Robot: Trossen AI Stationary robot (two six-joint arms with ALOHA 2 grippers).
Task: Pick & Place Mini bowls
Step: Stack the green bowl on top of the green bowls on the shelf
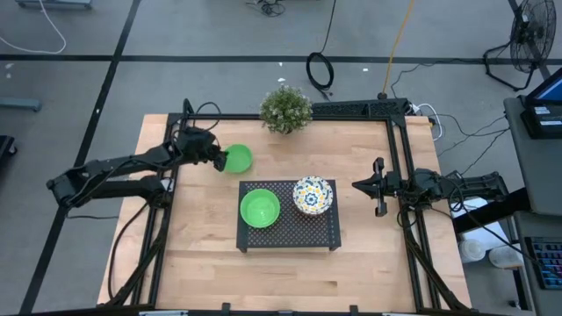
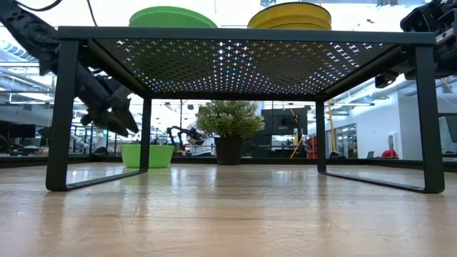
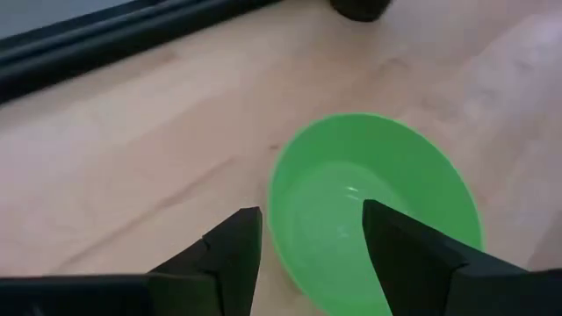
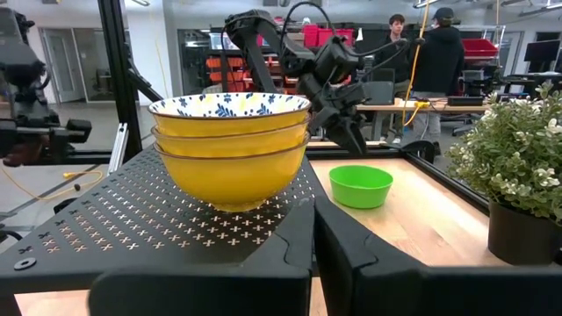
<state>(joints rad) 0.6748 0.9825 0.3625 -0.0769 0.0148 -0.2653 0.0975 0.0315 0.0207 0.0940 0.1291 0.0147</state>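
From the low view, nearest is the black perforated rack (image 2: 243,57), seen from underneath, with a green bowl (image 2: 176,16) and a stack of patterned bowls (image 2: 289,14) on its top; here their outsides show, the stack's being yellow. Beyond the rack legs a second green bowl (image 2: 148,155) sits on the table (image 2: 228,214), and farther back stands the potted plant (image 2: 229,128).

The high view gives the layout: the rack at the table's centre, green bowl on its 9 o'clock half, patterned stack on its 3 o'clock half, the loose green bowl at about 11 o'clock from the rack, the plant at 12 o'clock.

The left gripper (image 3: 312,254) hovers just above the loose bowl's near rim, fingers spread, one outside the rim and one over the hollow, pinching nothing.

The right gripper (image 4: 313,230) waits at the table's 3 o'clock edge, fingers pressed together. Its wrist view alone shows three stacked bowls and two people far behind.
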